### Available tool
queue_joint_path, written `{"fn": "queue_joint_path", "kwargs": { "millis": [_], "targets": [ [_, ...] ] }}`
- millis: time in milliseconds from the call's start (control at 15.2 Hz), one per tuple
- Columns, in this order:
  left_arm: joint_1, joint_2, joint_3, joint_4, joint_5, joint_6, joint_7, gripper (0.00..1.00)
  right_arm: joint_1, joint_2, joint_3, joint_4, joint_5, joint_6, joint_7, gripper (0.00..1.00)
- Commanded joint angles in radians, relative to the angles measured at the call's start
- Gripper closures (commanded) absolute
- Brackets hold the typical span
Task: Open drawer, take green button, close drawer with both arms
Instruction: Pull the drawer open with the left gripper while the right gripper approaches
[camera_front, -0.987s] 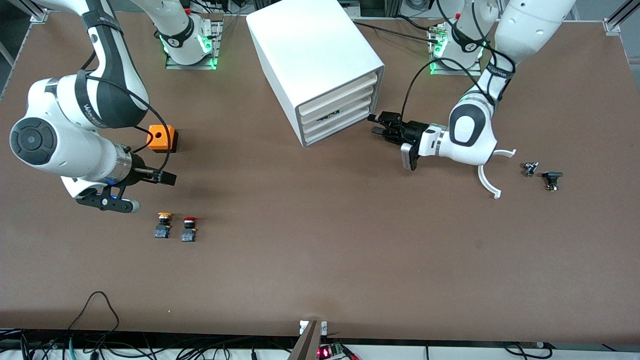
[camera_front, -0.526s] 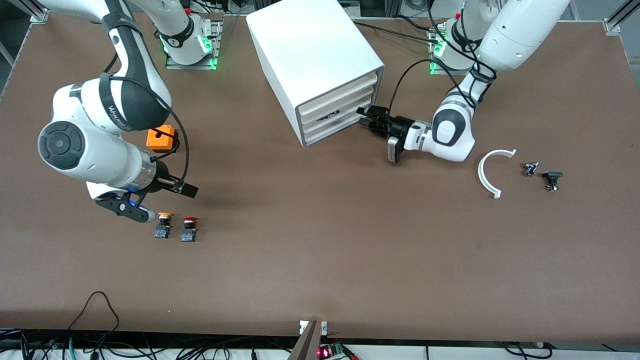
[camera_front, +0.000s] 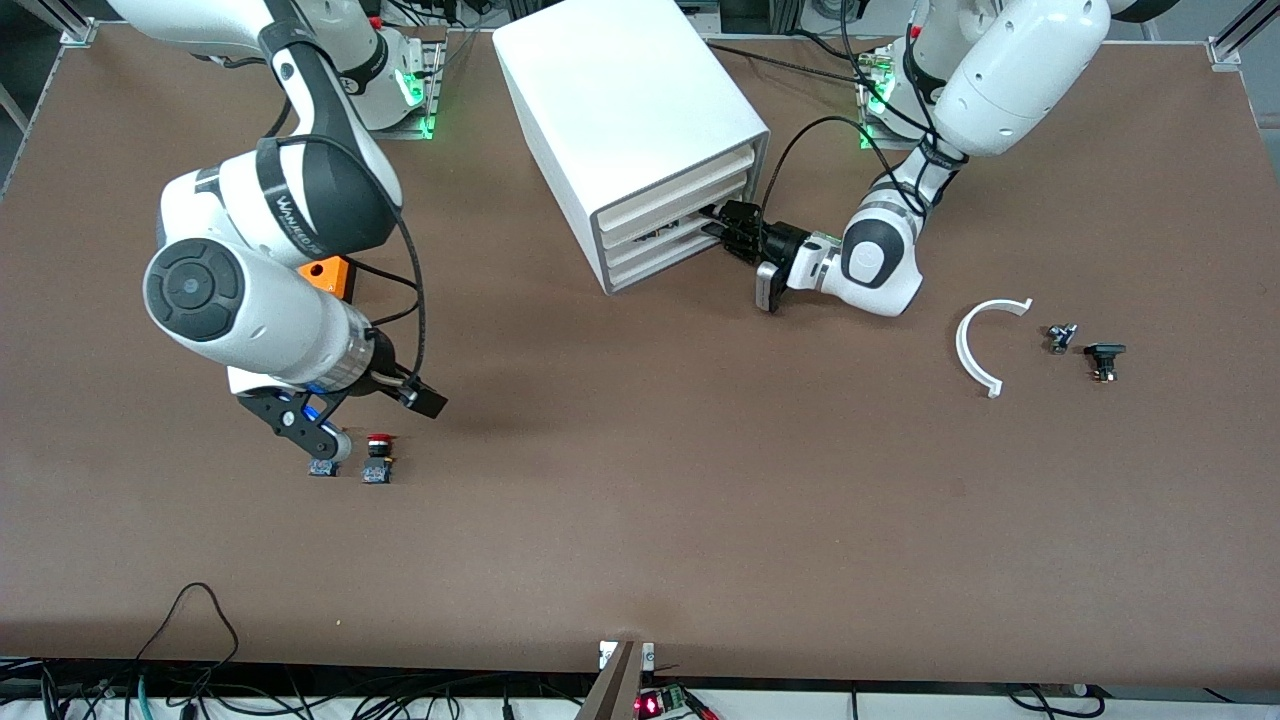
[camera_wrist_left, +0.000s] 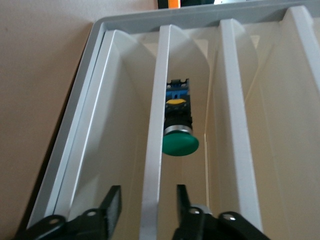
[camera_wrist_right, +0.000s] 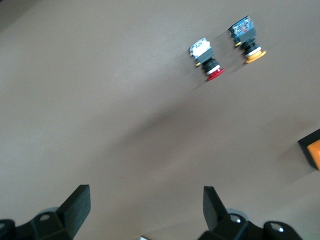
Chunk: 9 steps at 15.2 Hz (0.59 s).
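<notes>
The right arm hangs over the 9 o'clock part of the surface, its jaws spread wide above bare board. Its wrist sits high over two spare buttons, so a level sweep toward the middle would clear them.

The left arm reaches in from 2 o'clock to the front of the cabinet, which stands at 12 o'clock. Its jaws are narrowly parted and straddle the thin front lip of the drawer without pinching it yet. The four fronts look alike and lie close together, so a small height error would catch a neighbouring lip. A shallow bite could slip off the smooth plastic. Nothing visibly anchors the cabinet, so a skewed or sticky pull might drag the whole box instead of sliding the tray.

The button with the green cap lies on its side inside that drawer, just past the lip. A sharp tug could send it rolling deeper or jam it against the front.

The red-capped button and the yellow-capped button at 8 o'clock are decoys; neither should be picked.
</notes>
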Motion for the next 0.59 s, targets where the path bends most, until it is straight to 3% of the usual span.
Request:
{"fn": "queue_joint_path", "kwargs": {
  "millis": [0,132,526],
  "targets": [
    [-0.011,-0.002,-0.002,-0.01,-0.035,0.006,0.038,0.77,0.029,0.05,-0.003,0.096,0.014,-0.013,0.076,0.0],
    [-0.025,-0.002,-0.002,-0.01,-0.035,0.004,0.036,1.0,0.049,0.05,-0.003,0.104,0.014,0.013,0.106,0.0],
    [-0.011,-0.005,-0.001,0.003,-0.033,-0.004,-0.003,1.0,0.075,0.05,0.027,0.105,0.062,0.131,0.205,0.0]
  ]
}}
